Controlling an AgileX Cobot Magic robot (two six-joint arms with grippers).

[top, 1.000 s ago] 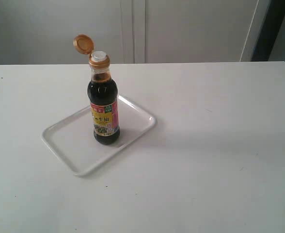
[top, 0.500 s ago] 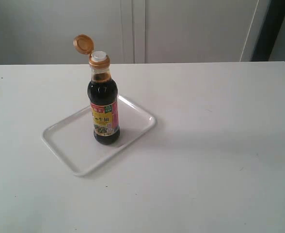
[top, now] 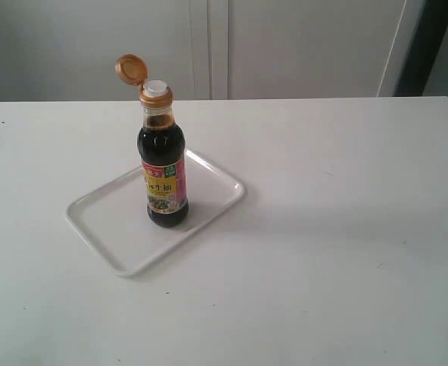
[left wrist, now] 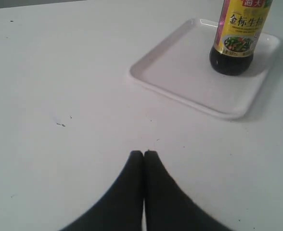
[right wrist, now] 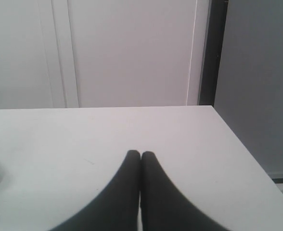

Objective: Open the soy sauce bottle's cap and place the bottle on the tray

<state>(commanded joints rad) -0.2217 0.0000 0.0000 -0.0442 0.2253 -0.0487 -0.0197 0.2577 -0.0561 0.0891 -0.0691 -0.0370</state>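
From the exterior view I see the soy sauce bottle point(top: 163, 164) standing upright on the tray point(top: 106, 221), toward the tray's right half. The cap point(top: 131, 69) is flipped open, hanging back to the left of the neck on its hinge, and the white spout point(top: 155, 88) is bare. The tray lies at a slant on the white table point(top: 323, 252), left of the middle. Neither arm shows in this view.

On my left wrist view, the left gripper point(left wrist: 143, 153) has its two dark fingertips pressed together with nothing between them. It sits low over bare table, well apart from the tray point(left wrist: 180, 72) and the bottle point(left wrist: 237, 43) standing on it.

On my right wrist view, the right gripper point(right wrist: 140, 154) is likewise closed tip to tip and empty, over the table point(right wrist: 59, 139) near its right edge.
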